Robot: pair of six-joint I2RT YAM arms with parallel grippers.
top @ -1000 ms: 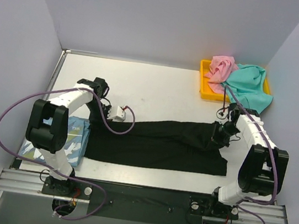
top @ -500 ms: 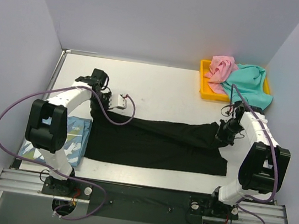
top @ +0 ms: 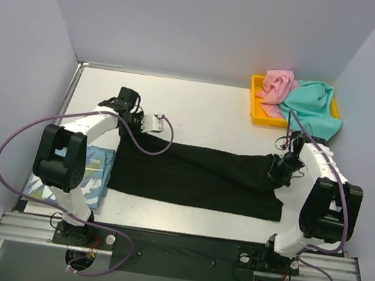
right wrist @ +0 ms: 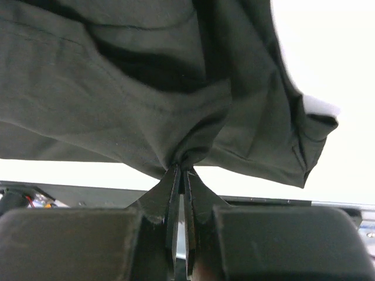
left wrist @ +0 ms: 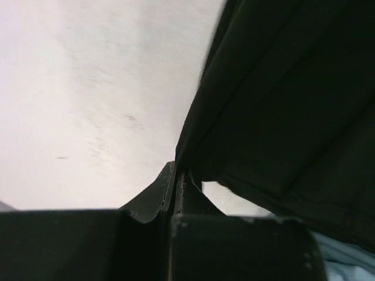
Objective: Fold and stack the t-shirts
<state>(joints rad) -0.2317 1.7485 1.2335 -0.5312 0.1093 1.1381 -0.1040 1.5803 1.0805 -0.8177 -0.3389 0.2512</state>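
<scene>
The black t-shirt (top: pixel 196 177) lies stretched across the middle of the table. My left gripper (top: pixel 125 134) is shut on its far left edge (left wrist: pixel 177 170), where the cloth (left wrist: pixel 281 105) hangs taut from the pinch. My right gripper (top: pixel 278 169) is shut on a bunch of cloth at its far right end (right wrist: pixel 183 167), and the fabric (right wrist: pixel 117 99) drapes above the fingers. The light blue t-shirt (top: pixel 92 172) lies folded at the left, and a corner shows in the left wrist view (left wrist: pixel 345 257). The pink t-shirt (top: pixel 277 83) and the teal t-shirt (top: pixel 314 106) are heaped at the back right.
A yellow tray (top: pixel 256 108) at the back right holds the pink and teal shirts, the teal one spilling over its right rim. Purple cables loop from both arms. Grey walls close in the table on three sides.
My left gripper has moved toward the far side of the table, both grippers holding the black shirt's ends. Its far edge has been drawn taut and straighter between them.
</scene>
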